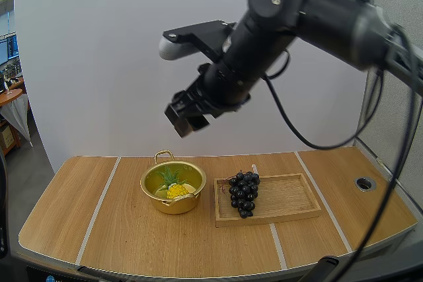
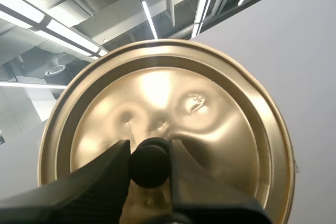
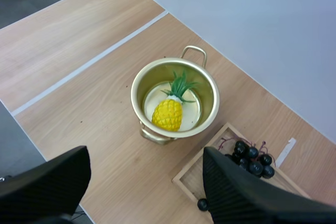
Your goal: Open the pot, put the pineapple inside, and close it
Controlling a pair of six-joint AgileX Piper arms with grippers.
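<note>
Bench [image 1: 79, 229] carried the open pot [image 1: 173, 204]; left jaws held the lid [image 2: 173, 103]; pineapple [image 3: 167, 115] lay inside the pot. Those jaws were clenched on the lid's knob [image 2: 149, 162], right jaws released above the bench. Closing likely needed the lid lowered level, centred on the rim.
</note>
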